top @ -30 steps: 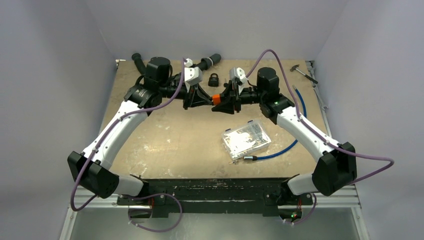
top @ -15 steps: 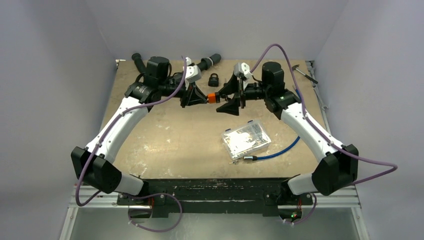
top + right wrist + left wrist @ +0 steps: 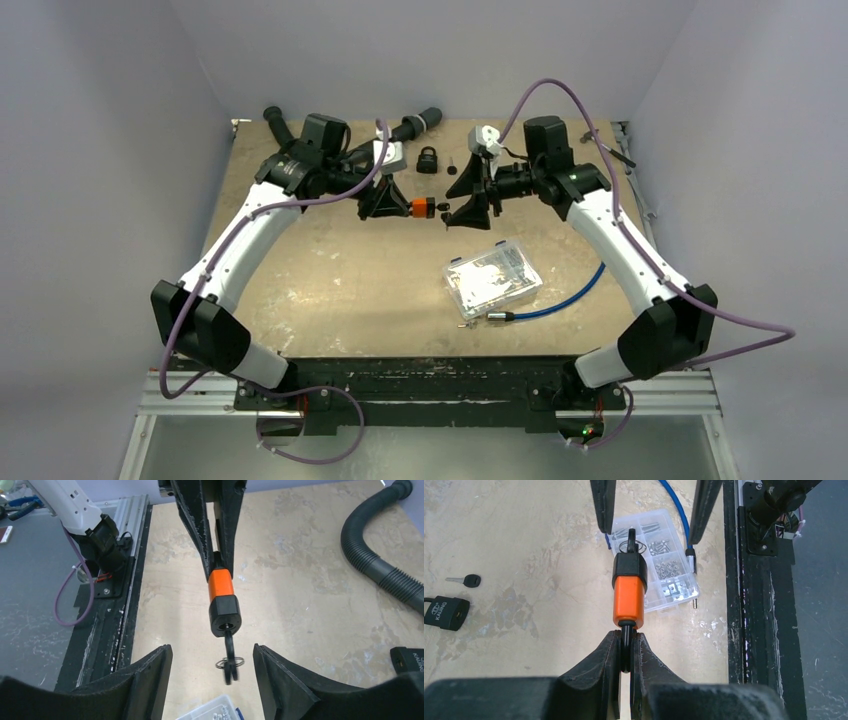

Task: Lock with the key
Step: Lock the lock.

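Note:
An orange and black padlock (image 3: 421, 207) hangs in the air over the far middle of the table. My left gripper (image 3: 625, 635) is shut on its black shackle, with the orange body (image 3: 628, 597) pointing away from the fingers. A black key (image 3: 229, 655) with a wire ring sticks out of the keyhole in the lock's black end (image 3: 225, 615). My right gripper (image 3: 211, 648) is open, one finger on each side of the key and apart from it. In the top view the right gripper (image 3: 452, 207) faces the left gripper (image 3: 398, 205) across the lock.
A second, black padlock (image 3: 428, 159) and a loose key (image 3: 452, 160) lie at the far edge. A clear box of screws (image 3: 492, 278) and a blue cable (image 3: 570, 295) lie nearer on the right. A black hose (image 3: 415, 123) runs along the back, and a hammer (image 3: 607, 143) lies far right.
My right gripper has opened, let go of the key and drawn back to the right. The left gripper has carried the lock slightly nearer and to the left.

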`<action>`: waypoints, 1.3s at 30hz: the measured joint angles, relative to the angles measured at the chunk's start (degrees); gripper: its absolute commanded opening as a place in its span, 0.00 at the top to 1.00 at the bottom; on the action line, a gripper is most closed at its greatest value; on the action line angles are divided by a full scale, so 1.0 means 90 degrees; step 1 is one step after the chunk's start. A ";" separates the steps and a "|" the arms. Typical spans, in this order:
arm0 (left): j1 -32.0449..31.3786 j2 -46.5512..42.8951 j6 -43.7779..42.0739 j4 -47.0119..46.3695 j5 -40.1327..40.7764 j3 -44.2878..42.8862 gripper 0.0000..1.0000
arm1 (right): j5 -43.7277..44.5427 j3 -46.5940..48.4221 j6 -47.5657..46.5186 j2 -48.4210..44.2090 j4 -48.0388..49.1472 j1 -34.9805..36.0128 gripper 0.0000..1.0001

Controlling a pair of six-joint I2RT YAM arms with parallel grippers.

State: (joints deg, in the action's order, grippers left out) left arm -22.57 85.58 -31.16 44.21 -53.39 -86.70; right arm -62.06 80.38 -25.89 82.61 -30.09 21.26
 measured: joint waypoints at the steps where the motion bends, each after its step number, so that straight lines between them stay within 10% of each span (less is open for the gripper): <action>1: 0.0000 0.0007 -0.0012 0.0019 -0.0002 -0.0002 1.00 | 0.0022 0.0078 -0.0066 0.0080 -0.0104 0.0007 0.38; 15: -0.0117 0.0075 -0.0061 0.0051 -0.0041 -0.0107 1.00 | 0.0352 0.0236 -0.0308 0.0398 -0.0401 0.0447 0.35; 24: -0.0180 0.0092 0.0095 0.0092 -0.0109 -0.0216 1.00 | 0.0505 0.0248 -0.0440 0.0495 -0.0182 0.0624 0.86; 26: -0.0180 0.0092 0.0180 0.0092 -0.0129 -0.0216 0.87 | 0.0510 0.0248 -0.0410 0.0495 -0.0175 0.0619 1.00; 32: -0.0097 0.0051 0.1438 -0.0860 0.0126 -0.0109 0.16 | 0.0597 0.0063 0.0053 0.0427 0.0488 0.0590 1.00; 39: 0.0313 -0.0158 0.4097 -0.3084 0.0505 0.0457 0.05 | 0.1343 -0.0862 0.1795 0.0151 0.2851 0.0423 1.00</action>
State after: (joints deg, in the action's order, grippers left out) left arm -19.75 84.16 5.72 16.45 -48.84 -82.59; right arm -49.98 72.62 -9.74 83.96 -4.43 25.06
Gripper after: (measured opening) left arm 0.931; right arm 0.315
